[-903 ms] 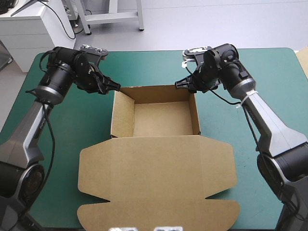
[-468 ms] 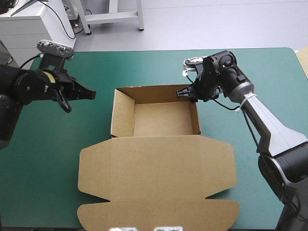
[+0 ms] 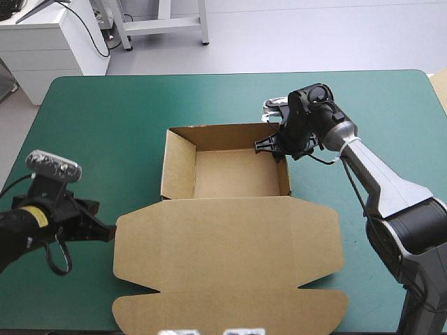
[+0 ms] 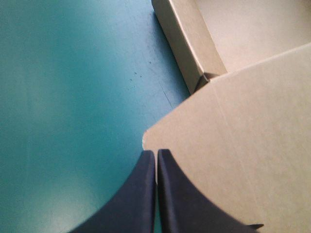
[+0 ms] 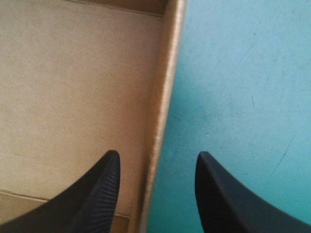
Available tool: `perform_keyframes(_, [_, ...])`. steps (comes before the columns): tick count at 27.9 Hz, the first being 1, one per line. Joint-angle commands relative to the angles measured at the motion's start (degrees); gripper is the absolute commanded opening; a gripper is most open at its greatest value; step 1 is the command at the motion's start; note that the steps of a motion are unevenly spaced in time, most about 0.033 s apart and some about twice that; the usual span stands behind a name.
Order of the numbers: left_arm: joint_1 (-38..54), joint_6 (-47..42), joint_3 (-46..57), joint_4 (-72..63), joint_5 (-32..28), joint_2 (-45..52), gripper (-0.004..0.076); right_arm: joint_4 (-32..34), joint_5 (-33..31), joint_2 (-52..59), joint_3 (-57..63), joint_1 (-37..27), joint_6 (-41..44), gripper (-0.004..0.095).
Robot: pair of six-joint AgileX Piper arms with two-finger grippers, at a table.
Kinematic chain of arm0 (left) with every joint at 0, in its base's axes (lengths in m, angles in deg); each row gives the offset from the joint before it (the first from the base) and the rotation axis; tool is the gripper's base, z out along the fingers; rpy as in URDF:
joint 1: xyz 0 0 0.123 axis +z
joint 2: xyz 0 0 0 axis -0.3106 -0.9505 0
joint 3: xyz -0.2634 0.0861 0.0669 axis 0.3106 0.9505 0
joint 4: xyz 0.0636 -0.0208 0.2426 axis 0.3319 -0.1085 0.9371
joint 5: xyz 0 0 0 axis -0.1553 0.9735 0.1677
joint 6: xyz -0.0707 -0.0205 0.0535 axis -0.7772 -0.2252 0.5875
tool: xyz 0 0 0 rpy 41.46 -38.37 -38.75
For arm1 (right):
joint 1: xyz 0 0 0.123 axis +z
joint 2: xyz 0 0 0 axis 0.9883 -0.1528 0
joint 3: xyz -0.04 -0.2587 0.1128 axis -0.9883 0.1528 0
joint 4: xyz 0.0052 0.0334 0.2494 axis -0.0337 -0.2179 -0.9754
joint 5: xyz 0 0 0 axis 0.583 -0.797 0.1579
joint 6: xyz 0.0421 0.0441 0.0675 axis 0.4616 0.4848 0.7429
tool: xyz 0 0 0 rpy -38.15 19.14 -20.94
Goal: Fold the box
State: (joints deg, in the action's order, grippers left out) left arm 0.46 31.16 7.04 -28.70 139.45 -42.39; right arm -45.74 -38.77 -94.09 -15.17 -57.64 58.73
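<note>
Box (image 3: 230, 237): mid-surface (image 3: 126, 105), an open tray with its lid lying flat toward the near edge.
Lid (image 3: 230, 272): flat; the rounded corner of its left flap now lies well below the left arm's tips.
Left gripper (image 3: 110, 234): has swung from the tray's far-left corner to the near left; 2 fingers pressed together high above the flap's edge.
Tray (image 3: 234, 171): all 4 walls stay upright without that arm.
Right gripper (image 3: 269, 145): still at the far-right corner, fingers spread astride the right wall.
Meaning: walls look tucked; the lid flaps are probably next.
</note>
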Motion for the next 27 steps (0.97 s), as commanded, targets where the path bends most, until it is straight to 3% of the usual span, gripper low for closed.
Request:
perform_keyframes(1, [-0.2, 0.1, 5.8, -1.3, -5.2, 6.0, -0.0008, -0.5, 0.7, 1.9, -1.3, -0.4, -0.3, 0.0439])
perform_keyframes(9, [-0.2, 0.3, 23.1, -1.3, -7.9, 18.7, -0.0008, -1.3, -0.3, -0.8, -1.3, -0.4, -0.3, 0.0403])
perform_keyframes(11, [-0.2, 0.3, 25.7, -1.3, -8.4, 21.1, -0.0008, -1.1, -0.3, -0.8, -1.3, -0.4, -0.4, 0.0294])
perform_keyframes(15, [-0.2, 0.3, 29.3, -1.3, -9.6, 24.7, -0.0008, -0.9, -0.3, -0.8, -1.3, -0.4, -0.4, -0.0026])
perform_keyframes(23, [-0.2, 0.3, 31.9, -1.8, -9.9, 26.4, -0.0008, 0.9, -0.3, -0.4, -1.4, -0.5, 0.7, -0.0021])
perform_keyframes(27, [-0.2, 0.3, 33.8, -3.0, -10.2, 26.4, -0.0008, 2.3, -0.3, 2.7, -1.7, -5.2, 1.0, -0.0021])
